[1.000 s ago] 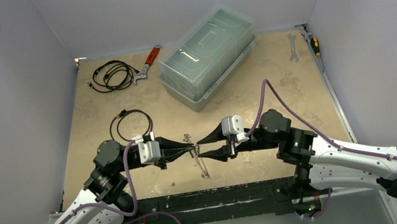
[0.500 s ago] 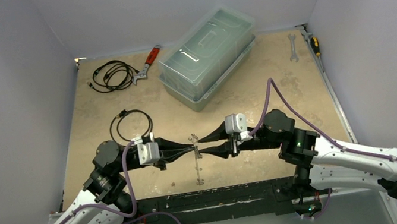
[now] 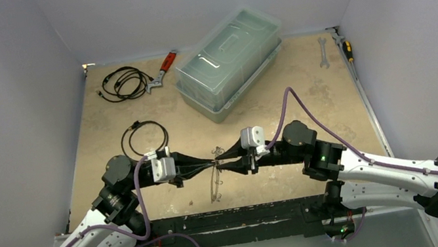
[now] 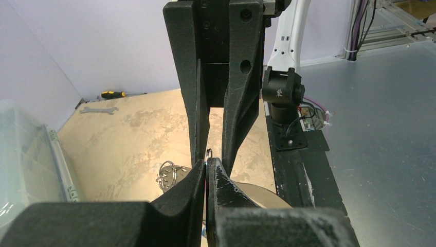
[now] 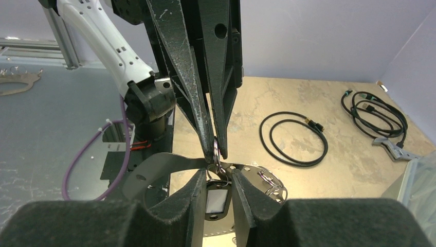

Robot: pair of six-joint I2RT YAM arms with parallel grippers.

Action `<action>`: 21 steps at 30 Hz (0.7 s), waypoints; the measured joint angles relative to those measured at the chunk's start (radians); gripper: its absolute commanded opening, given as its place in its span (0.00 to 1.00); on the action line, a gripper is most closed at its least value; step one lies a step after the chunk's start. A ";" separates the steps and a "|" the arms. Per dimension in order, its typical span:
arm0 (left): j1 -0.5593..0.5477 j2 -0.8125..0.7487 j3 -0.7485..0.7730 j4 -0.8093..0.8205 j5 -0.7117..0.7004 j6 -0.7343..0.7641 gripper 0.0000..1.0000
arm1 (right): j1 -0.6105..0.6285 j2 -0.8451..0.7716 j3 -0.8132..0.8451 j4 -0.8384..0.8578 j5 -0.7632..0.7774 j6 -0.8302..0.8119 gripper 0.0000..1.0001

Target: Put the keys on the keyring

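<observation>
Mottled tan tabletop point(image 3: 305, 96), seen from above. At back centre, a clear lidded plastic box point(image 3: 230, 62), set askew. Just left of it, a red-handled wrench point(image 3: 163, 70) beside a coiled black cable point(image 3: 124, 83). Nearer, a second cable loop point(image 3: 144, 137). Far right, a spanner point(image 3: 323, 52) next to a yellow-handled screwdriver point(image 3: 346, 49).

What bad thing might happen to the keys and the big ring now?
The left end effector pinches only the thin rim of the keyring, so the hoop might slip or swing. The right end effector sits tip to tip with it around a tagged key; the two might collide, or the key might twist loose.
</observation>
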 measured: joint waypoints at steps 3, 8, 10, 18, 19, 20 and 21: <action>0.000 0.002 0.000 0.003 0.002 -0.002 0.00 | 0.000 0.000 0.000 0.000 -0.001 0.000 0.17; 0.000 0.004 0.000 0.005 0.006 -0.005 0.00 | 0.000 0.005 0.002 0.005 -0.003 -0.003 0.00; 0.000 0.004 0.000 0.005 0.006 -0.005 0.00 | 0.000 0.009 0.002 0.006 -0.005 -0.006 0.00; 0.000 0.004 0.011 -0.073 0.002 0.061 0.29 | 0.000 0.034 0.030 -0.054 -0.039 -0.030 0.00; 0.000 0.004 0.014 -0.089 0.001 0.076 0.32 | 0.000 0.039 0.037 -0.066 -0.043 -0.034 0.00; 0.000 0.004 0.022 -0.109 -0.002 0.087 0.34 | 0.000 0.045 0.045 -0.080 -0.050 -0.038 0.00; 0.000 0.004 0.031 -0.131 -0.005 0.104 0.35 | 0.000 0.051 0.052 -0.093 -0.055 -0.042 0.00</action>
